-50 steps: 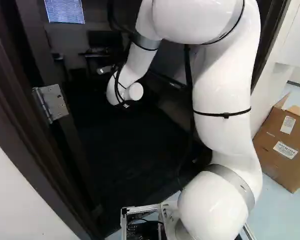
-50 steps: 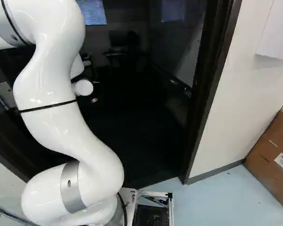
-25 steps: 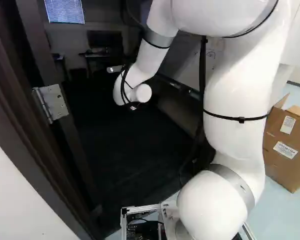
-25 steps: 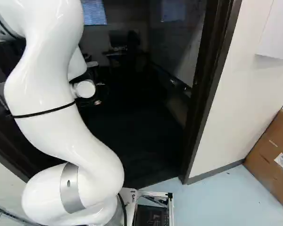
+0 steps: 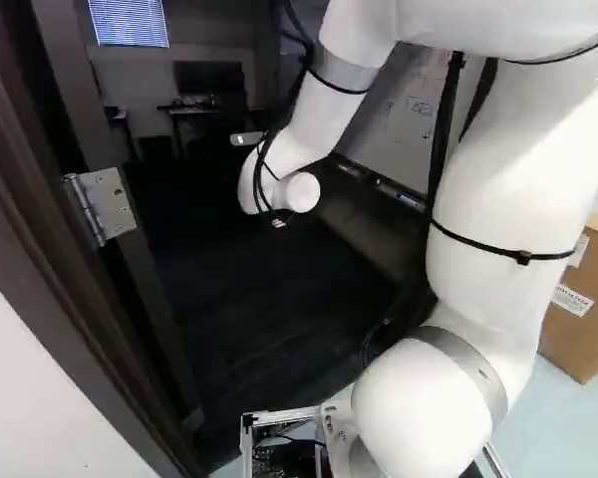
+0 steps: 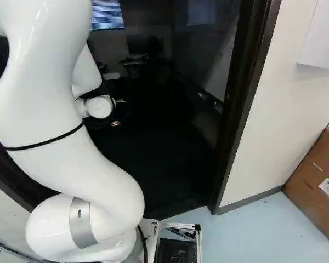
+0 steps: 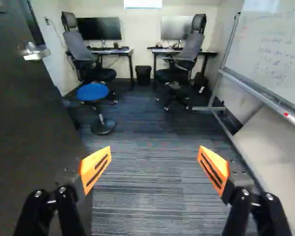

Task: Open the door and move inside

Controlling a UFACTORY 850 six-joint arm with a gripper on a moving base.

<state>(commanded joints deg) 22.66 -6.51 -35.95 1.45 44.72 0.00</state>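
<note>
Since the dark flat door (image 7: 29, 128) with its silver lever handle (image 7: 37, 54) stands open beside the black gripper (image 7: 155, 152), jaws wide, I'd creep straight in; keep the glossy white arm (image 5: 498, 244) off the metal-framed whiteboard (image 7: 275, 54) to its right.

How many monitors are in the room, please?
2. One monitor is on the desk beyond the blue stool; another monitor is on the desk nearer the whiteboard. The door may hide more.

Office. Noted at the far end: two desks (image 7: 125, 51) with monitors (image 7: 98, 28), wheeled chairs (image 7: 82, 48), and a bin (image 7: 143, 75) between the desks. Left: blue stool (image 7: 92, 92). Right: whiteboard (image 7: 270, 54) bearing handwriting. Floor: carpet (image 7: 150, 172).
</note>
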